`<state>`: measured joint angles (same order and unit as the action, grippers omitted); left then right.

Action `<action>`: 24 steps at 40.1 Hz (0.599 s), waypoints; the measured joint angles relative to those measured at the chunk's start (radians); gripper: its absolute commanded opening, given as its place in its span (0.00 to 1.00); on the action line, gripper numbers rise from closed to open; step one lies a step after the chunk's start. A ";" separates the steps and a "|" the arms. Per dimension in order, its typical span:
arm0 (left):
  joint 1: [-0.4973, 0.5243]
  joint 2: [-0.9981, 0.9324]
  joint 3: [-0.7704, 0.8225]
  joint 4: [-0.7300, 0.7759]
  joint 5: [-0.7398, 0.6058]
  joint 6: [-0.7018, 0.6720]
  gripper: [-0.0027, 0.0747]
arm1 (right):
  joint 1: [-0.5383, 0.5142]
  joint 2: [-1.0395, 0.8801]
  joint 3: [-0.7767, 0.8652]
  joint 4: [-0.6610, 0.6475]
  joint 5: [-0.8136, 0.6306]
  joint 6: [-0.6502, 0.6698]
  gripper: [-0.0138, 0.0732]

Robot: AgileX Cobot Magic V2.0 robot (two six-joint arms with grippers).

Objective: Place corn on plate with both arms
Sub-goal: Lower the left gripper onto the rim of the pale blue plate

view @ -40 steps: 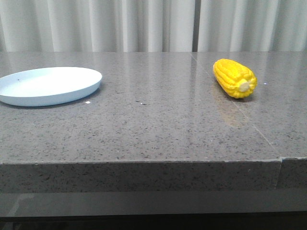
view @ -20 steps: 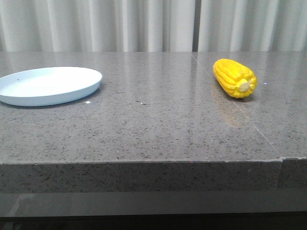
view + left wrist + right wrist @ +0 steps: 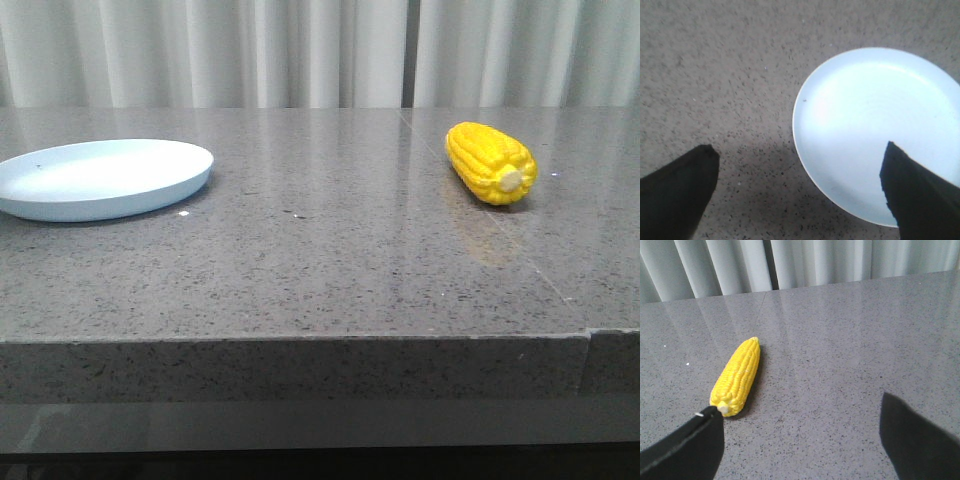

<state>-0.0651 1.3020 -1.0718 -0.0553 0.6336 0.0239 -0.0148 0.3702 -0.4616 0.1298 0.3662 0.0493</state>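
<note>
Table (image 3: 320,260) | plate (image 3: 100,180) L edge | corn (image 3: 490,163) R | both jaws agape, holding nothing

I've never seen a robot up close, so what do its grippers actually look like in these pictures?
Only the fingertips show. The left gripper and right gripper each have two plain black, matte, wedge-shaped fingers tapering to blunt tips. No cables, markings or arm bodies are visible, and the front view shows neither arm.

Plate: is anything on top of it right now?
Nothing lies on the plate; its surface is bare. The corn lies apart on the table. In the left wrist view, one finger of the left hand covers part of it.
</note>
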 measured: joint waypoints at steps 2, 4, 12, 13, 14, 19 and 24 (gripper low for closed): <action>0.000 0.060 -0.048 -0.010 0.051 0.000 0.83 | 0.000 0.000 0.000 0.000 0.000 0.000 0.91; 0.000 0.116 -0.094 -0.018 0.096 0.000 0.83 | 0.000 0.000 0.000 0.000 0.000 0.000 0.91; -0.002 0.302 -0.216 -0.043 0.204 0.000 0.83 | 0.000 0.000 0.000 0.000 0.000 0.000 0.91; -0.002 0.322 -0.225 -0.044 0.211 0.000 0.83 | 0.000 0.000 0.000 0.000 0.000 0.000 0.91; -0.002 0.336 -0.231 -0.047 0.216 0.000 0.81 | 0.000 0.000 0.000 0.000 0.000 0.000 0.91; -0.004 0.398 -0.252 -0.050 0.220 0.000 0.72 | 0.000 0.000 0.000 0.000 0.000 0.000 0.91; -0.004 0.432 -0.261 -0.054 0.220 0.000 0.61 | 0.000 0.000 0.000 0.000 0.000 0.000 0.91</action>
<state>-0.0688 1.7341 -1.3327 -0.1097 0.8540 0.0239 -0.0148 0.3702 -0.4616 0.1298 0.3662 0.0493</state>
